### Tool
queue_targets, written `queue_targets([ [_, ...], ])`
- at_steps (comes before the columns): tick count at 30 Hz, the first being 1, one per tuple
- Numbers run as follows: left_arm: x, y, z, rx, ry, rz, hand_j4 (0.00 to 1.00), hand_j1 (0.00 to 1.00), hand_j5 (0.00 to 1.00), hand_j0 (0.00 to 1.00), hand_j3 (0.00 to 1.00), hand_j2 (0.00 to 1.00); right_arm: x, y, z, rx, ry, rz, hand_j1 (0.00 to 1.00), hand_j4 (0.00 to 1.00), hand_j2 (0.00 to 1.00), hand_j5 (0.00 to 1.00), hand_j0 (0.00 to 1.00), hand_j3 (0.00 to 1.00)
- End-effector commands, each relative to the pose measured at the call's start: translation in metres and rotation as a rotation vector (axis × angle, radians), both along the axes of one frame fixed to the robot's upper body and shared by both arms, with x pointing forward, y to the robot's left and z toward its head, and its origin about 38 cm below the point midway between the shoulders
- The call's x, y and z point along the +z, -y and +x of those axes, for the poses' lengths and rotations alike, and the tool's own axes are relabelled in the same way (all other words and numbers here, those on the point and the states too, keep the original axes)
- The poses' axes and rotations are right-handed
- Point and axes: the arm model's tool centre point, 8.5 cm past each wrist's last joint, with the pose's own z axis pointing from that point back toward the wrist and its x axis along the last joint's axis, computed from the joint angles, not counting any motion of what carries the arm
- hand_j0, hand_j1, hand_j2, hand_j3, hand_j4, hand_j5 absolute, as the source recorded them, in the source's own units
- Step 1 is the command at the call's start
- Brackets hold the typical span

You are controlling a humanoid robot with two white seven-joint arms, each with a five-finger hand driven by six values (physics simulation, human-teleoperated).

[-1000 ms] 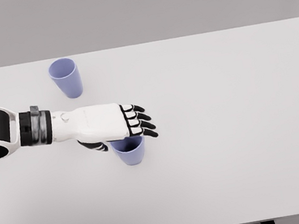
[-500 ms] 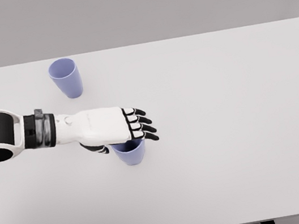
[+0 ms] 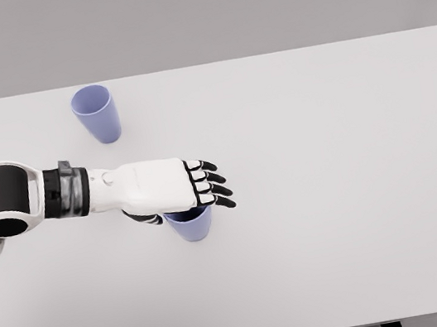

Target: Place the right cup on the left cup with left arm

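Left hand: white shell, black-tipped fingers, entering from the picture's left on a white arm with a black and grey wrist band. Palm faces down, 4 fingers extended rightward and slightly fanned, thumb tucked beneath on the near-left side. It sits over the rim of the right cup; whether thumb and fingers actually press the cup wall cannot be told, as the hand covers the rim.

Right cup: pale lavender, smooth, matte, plain tapered tumbler, wider at the mouth than at the base. Stands upright on the table, long axis vertical, mouth up under the hand; only the lower wall and front of the rim show. Position: left of the table's middle, nearer the front edge than the other cup.

Left cup: same colour, finish and tapered shape. Upright, mouth open upward toward the camera, standing near the table's far edge, left of centre. Well apart from the right cup, behind it and to its left; nothing stands between the 2.

Table: flat white top, matte, straight edges, filling most of the view. Wide bare surface to the right of the hand and in front of it; dark legs show at the bottom edge. Plain grey backdrop behind.
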Motion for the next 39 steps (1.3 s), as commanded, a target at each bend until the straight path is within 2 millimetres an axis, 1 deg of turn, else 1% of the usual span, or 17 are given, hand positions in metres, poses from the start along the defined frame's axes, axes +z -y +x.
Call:
queue_targets([
  [1, 0.0001, -0.0002, 0.0004, 0.003, 0.002, 0.001, 1.00, 1.00, 1.00, 1.00, 1.00, 1.00, 0.0000, 0.0001, 0.0000, -0.001, 0.000, 0.000, 1.00, 1.00, 1.00, 1.00, 1.00, 1.00],
  [5, -0.0079, 0.0004, -0.0026, 0.003, -0.009, 0.008, 1.00, 1.00, 1.00, 1.00, 1.00, 1.00, 0.0000, 0.0001, 0.0000, -0.001, 0.000, 0.000, 1.00, 1.00, 1.00, 1.00, 1.00, 1.00],
  [39, -0.0028, 0.0020, -0.0004, 0.000, 0.005, 0.005, 1.00, 1.00, 1.00, 1.00, 1.00, 1.00, 0.0000, 0.0001, 0.0000, -0.001, 0.000, 0.000, 1.00, 1.00, 1.00, 1.00, 1.00, 1.00],
])
